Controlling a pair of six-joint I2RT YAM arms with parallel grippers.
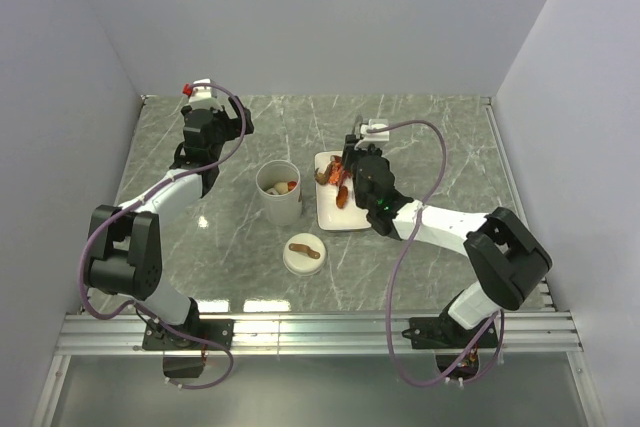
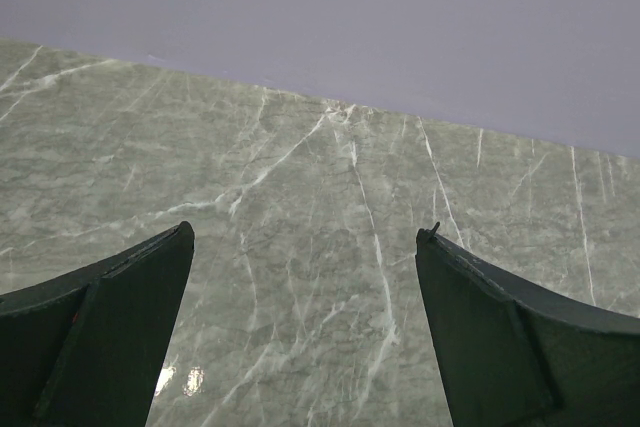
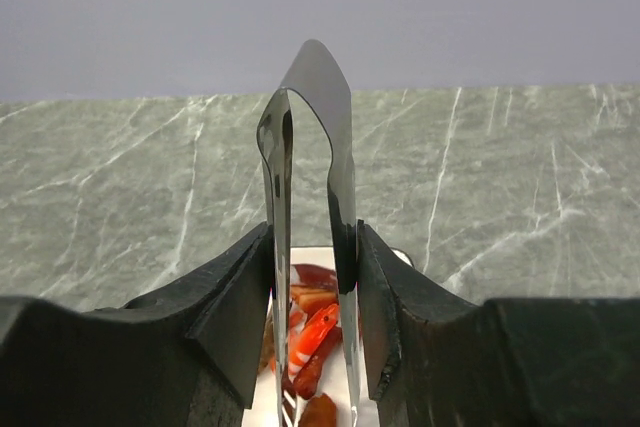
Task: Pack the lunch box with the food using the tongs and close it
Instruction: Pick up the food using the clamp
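The lunch box [image 1: 279, 193] and lid [image 1: 303, 253] are sitting left of the plate [image 1: 329, 218]; above the plate, the right gripper [image 3: 312, 277] is clamping the tongs [image 3: 335, 147] over the food [image 3: 312, 335]; the left gripper [image 2: 305, 237] is gaping.

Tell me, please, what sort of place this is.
Probably a robot lab cell: plain walls box in a marble-look table, two arms are bolted to a metal rail, with a lunch box and plate staged.

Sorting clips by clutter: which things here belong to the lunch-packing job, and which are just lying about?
In the job: lunch box, lid, food, tongs, right claw gripping them.
Lying about: plate under the food; left claw, open, idle.
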